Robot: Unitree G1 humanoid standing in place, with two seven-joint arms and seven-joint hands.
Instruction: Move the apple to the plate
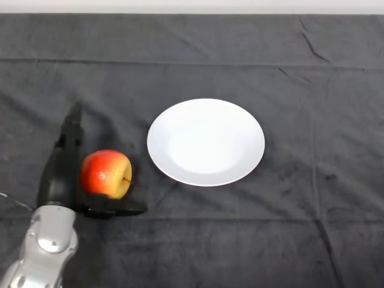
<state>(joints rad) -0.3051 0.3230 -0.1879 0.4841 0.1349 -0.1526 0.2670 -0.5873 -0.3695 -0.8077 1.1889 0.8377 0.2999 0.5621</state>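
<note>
The fingers (71, 135) run straight along the apple's (107, 174) left side, the thumb (117, 209) lies under its near side: the hand (60, 180) is spread wide, bracketing the fruit. The apple sits on the cloth (300, 228), left of the plate (206, 141), apart from it.

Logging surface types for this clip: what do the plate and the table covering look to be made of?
The white plate looks like glazed ceramic, possibly melamine: smooth, evenly white, with a soft sheen and a shallow rim. The dark cloth looks like a matte, felt-like fabric, with visible creases and fold lines and no shine.
</note>
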